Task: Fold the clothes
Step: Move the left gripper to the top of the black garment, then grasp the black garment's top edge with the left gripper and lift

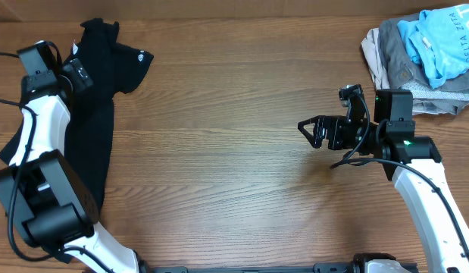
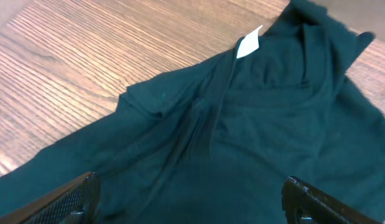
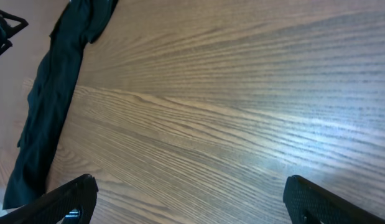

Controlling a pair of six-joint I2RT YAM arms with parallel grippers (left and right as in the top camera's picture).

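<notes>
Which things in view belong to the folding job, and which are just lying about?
Job in hand:
- black T-shirt, rumpled at far left, white neck tag showing
- left tool, open above it

Lying about:
- pale-blue printed garment atop a grey garment, far right corner
- right tool, open, idle mid-right

The left arm (image 1: 37, 129) lies over the black shirt (image 1: 98, 129), so part of the shirt is hidden under it. The little white mark (image 1: 144, 55) on the shirt is too small to read. In the left wrist view, only the finger (image 2: 64, 200) tips of the left gripper (image 2: 191, 199) show — the bottom edge cuts off the rest. The pile of clothes (image 1: 423, 53) runs off the right edge.
</notes>
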